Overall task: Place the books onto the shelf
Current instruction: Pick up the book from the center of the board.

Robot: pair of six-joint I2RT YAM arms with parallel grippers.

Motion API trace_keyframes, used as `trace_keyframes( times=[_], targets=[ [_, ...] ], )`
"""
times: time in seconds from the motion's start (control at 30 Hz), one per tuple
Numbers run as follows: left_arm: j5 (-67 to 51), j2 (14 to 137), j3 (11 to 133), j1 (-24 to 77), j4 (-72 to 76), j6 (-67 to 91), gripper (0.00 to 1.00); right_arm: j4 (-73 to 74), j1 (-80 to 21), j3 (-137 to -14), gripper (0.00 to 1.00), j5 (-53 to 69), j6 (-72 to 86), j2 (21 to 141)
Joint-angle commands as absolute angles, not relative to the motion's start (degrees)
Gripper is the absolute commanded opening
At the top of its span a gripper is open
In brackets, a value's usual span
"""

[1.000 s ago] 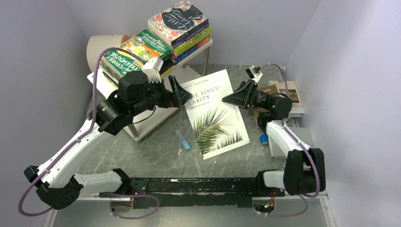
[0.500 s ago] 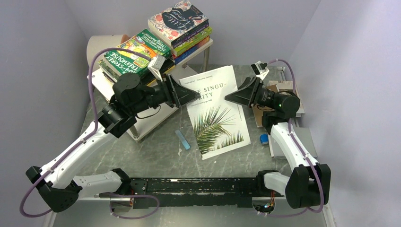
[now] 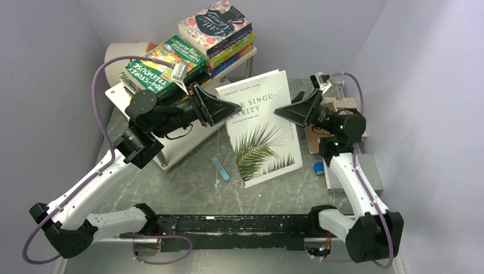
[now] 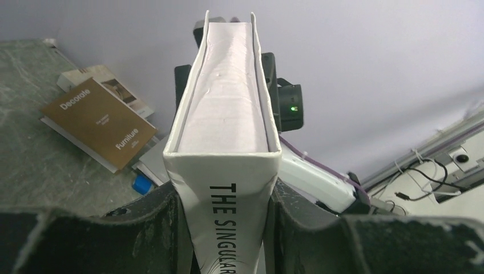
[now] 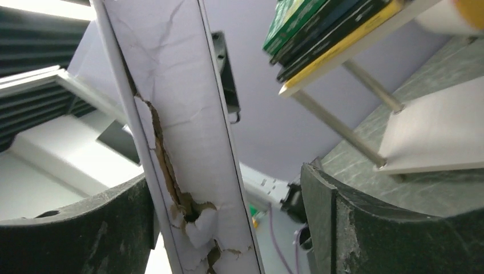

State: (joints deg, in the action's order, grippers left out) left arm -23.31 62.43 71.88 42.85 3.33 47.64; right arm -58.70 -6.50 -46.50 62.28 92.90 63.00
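The left arm (image 3: 85, 188) reaches far and rightward from its near-left base, and the left gripper (image 3: 233, 107) is clamped on the spine of the white Singularity book (image 3: 263, 137). The right arm (image 3: 349, 174) stands on the right with its wrist turned leftward. The right gripper (image 3: 279, 112) has its jaws parted around the book's opposite edge.

We see a white book (image 3: 262, 142) patterned with green palm fronds and black lettering; beside it, a brown book (image 4: 100, 123) and blue block (image 3: 318, 168).
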Motion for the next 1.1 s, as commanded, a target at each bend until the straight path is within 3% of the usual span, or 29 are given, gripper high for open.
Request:
trace_keyframes(
  times=[0.0, 0.1, 0.3, 0.53, 0.7, 1.07],
  targets=[
    [-17.8, 59.04, 73.89, 43.41, 8.62, 46.8, 0.3, -25.36, -6.21, -52.03, 0.88, 50.46, 71.27, 57.57],
    [-11.11, 57.01, 73.73, 43.42, 7.99, 45.74, 0.3, -16.66, -5.59, -54.36, 0.95, 40.24, 64.44, 53.13],
    [-0.26, 54.34, 74.05, 43.42, 9.05, 44.91, 0.3, -16.08, -5.18, -53.17, 0.98, 29.26, 64.23, 47.43],
    [12.7, 55.86, 75.91, 43.41, 12.79, 47.77, 0.3, -16.94, -5.2, -50.27, 1.0, 29.7, 63.43, 45.21],
    [17.79, 58.62, 77.63, 43.35, 14.94, 50.99, 0.32, -30.54, -6.49, -46.3, 1.0, 36.12, 72.59, 47.41],
    [21.43, 62.63, 80.26, 43.42, 17.6, 56.97, 0.32, -35.06, -24.81, -46.18, 1.0, 20.13, 76.3, 52.71]
  ],
)
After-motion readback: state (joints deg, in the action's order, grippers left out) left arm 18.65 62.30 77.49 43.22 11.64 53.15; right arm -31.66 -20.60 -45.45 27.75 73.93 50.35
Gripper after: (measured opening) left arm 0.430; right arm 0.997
